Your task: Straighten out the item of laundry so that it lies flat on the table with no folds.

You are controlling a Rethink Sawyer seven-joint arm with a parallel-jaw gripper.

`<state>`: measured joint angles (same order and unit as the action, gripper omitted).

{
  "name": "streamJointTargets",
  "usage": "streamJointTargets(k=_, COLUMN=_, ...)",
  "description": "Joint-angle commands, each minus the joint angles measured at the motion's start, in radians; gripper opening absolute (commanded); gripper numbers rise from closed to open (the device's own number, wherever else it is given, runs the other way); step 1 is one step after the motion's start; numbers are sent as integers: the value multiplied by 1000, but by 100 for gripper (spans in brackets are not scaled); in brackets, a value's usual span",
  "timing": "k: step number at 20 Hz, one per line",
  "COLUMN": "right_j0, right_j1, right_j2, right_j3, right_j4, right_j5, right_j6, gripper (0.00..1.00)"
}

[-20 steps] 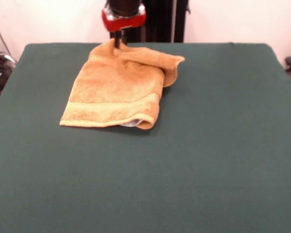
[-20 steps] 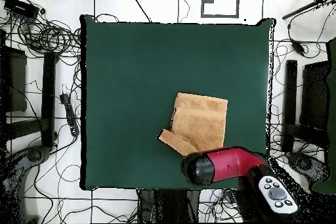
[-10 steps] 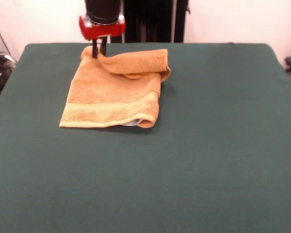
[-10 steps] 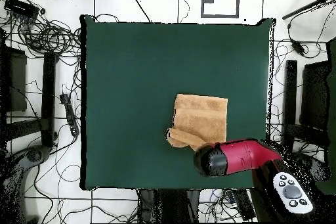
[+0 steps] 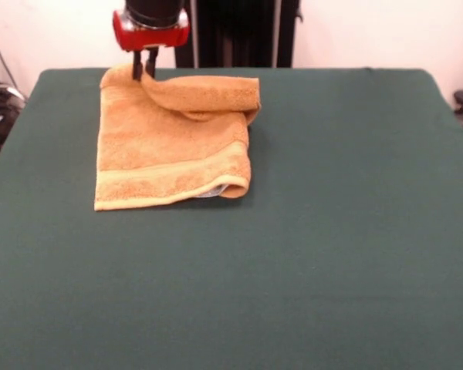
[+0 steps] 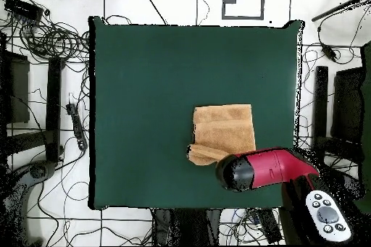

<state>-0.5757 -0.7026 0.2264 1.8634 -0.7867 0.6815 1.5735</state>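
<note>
The orange-tan towel [image 5: 174, 135] lies folded on the far left part of the green table [image 5: 332, 231]. A lighter band runs across its near edge, and a white tag peeks out under the near right corner. The top layer is pulled into a raised fold along the far edge. My gripper [image 5: 143, 71] is shut on the towel's far left corner and holds it just above the table. In the overhead view the towel [image 6: 223, 130] shows above the red arm [image 6: 264, 172], which hides the gripper.
The robot's black pedestal [image 5: 235, 31] stands behind the table's far edge. Cables and stands [image 6: 43, 41] surround the table in the overhead view. The towel lies near the table's edge [image 6: 188, 205] on the robot's side.
My gripper has moved left along the far edge in the front view, dragging the towel's corner with it. The flap that stuck out to the right has been drawn in over the towel.
</note>
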Motion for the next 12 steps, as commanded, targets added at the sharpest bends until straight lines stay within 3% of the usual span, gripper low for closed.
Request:
streamJointTargets(k=1, right_j0=34, right_j1=-2, right_j2=121, right_j3=4, right_j4=37, right_j5=141, right_j6=-196, gripper=0)
streamJointTargets(k=12, right_j0=2, right_j1=-11, right_j2=126, right_j3=-80, right_j4=-87, right_j5=53, right_j6=-233, gripper=0)
